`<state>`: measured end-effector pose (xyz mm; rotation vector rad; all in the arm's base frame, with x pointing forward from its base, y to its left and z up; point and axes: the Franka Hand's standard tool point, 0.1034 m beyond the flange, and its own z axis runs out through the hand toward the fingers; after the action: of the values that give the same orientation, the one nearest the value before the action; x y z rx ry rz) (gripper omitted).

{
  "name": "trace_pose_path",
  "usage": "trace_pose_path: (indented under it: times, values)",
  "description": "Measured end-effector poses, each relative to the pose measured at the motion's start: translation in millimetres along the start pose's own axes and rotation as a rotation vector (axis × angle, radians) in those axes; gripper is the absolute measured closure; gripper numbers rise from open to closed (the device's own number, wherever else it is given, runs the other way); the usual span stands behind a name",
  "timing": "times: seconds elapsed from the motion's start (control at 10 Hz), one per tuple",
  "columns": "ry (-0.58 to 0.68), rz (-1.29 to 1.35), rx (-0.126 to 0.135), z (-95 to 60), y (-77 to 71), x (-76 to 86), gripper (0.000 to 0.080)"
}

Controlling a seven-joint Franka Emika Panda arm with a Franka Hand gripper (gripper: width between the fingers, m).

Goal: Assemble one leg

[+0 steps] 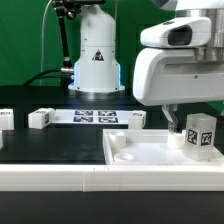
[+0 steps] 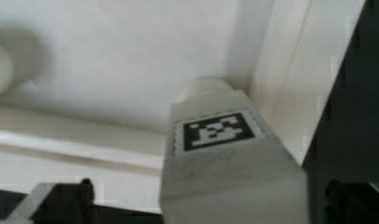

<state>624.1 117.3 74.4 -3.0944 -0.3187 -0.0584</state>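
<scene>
Standing at frame right, the leg (image 1: 197, 133) is not gripped by the open gripper (image 1: 182, 128) over the tabletop (image 1: 135, 155); insertion judged unfinished.

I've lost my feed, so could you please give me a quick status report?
Gripper open, not holding leg. Leg upright over tabletop, near its edge. Nothing in the way.

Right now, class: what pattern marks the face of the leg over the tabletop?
A square black-and-white marker tag on the white leg, clearest in the wrist view.

No legible text; only marker tags on leg (image 2: 218, 133); warning triangle on arm base (image 1: 96, 57).
</scene>
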Motion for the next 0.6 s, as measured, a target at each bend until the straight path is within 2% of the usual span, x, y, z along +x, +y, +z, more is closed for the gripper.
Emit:
trace_pose_path:
  times: [0.1,0.2,0.3,0.4,0.6]
  values:
    - [0.0,0.016,0.0,0.0,-0.2,0.0,0.0239]
    - [0.0,0.014,0.0,0.0,0.1,0.0,0.0239]
    - [0.0,0.055,0.003,0.0,-0.7,0.0,0.044]
    - [0.0,0.142,0.005,0.1,-1.5,0.0,0.0509]
    - [0.008,0.355,0.013,1.3,-1.2,0.1,0.0509]
